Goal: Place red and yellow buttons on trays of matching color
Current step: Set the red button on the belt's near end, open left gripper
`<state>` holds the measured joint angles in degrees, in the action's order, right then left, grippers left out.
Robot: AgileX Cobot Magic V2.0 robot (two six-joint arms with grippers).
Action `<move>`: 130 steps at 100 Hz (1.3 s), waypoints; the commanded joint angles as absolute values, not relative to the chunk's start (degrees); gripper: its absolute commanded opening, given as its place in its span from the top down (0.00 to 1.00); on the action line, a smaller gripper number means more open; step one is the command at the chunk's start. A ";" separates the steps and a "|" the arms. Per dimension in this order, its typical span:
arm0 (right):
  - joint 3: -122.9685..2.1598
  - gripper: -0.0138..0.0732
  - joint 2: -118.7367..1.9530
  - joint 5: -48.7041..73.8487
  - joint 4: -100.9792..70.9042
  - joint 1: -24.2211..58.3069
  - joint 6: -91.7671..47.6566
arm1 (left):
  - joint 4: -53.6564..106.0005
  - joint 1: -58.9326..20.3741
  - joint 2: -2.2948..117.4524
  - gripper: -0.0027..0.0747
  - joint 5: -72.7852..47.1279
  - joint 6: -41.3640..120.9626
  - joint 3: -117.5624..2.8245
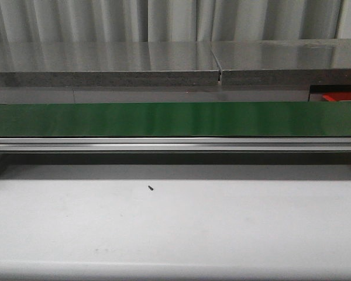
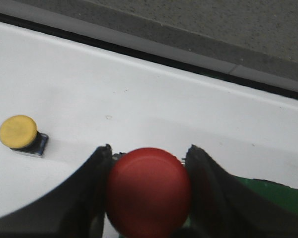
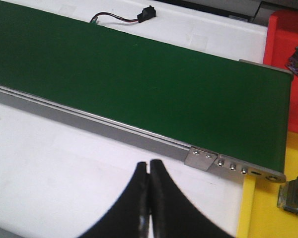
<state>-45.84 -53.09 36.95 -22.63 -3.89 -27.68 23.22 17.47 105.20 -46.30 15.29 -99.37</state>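
In the left wrist view my left gripper (image 2: 148, 153) is shut on a red button (image 2: 148, 191), whose round cap fills the gap between the black fingers. A yellow button (image 2: 21, 134) on a dark base stands on the white table off to one side. My right gripper (image 3: 149, 166) is shut and holds nothing, over white table beside the conveyor end. The yellow tray (image 3: 268, 208) lies past the belt end with a yellow-capped button (image 3: 294, 194) on it. The red tray (image 3: 287, 44) sits beyond it with dark button parts (image 3: 297, 58) inside. Neither gripper shows in the front view.
A long green conveyor belt (image 1: 175, 119) with a metal rail (image 1: 175, 144) crosses the front view, a grey shelf (image 1: 105, 64) behind it. A small dark speck (image 1: 150, 188) lies on the white table. A black connector with wires (image 3: 139, 16) lies behind the belt.
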 commanded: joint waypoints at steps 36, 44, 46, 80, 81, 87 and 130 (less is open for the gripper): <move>-47.51 0.92 -52.38 34.29 -23.39 -3.75 -28.26 | 25.80 11.21 92.69 0.90 -28.94 15.28 -76.25; -47.51 0.92 -52.38 34.29 -23.39 -3.75 -28.26 | 25.92 10.64 92.95 0.90 -25.82 15.28 -74.30; -47.51 0.92 -52.38 34.29 -23.39 -3.75 -28.26 | 25.92 10.53 93.05 0.90 -25.02 15.28 -73.99; -47.51 0.92 -52.38 34.29 -23.39 -3.75 -28.26 | 26.30 8.45 97.83 0.90 -21.81 15.28 -73.25; -47.51 0.92 -52.38 34.29 -23.39 -3.75 -28.26 | 26.30 8.45 97.93 0.90 -21.81 15.28 -73.25; -47.51 0.92 -52.38 34.29 -23.39 -3.75 -28.26 | 26.40 8.19 98.51 0.89 -21.81 15.28 -73.25; -47.51 0.92 -52.38 34.29 -23.39 -3.75 -28.26 | 28.61 7.96 97.96 0.09 -23.55 17.09 -73.25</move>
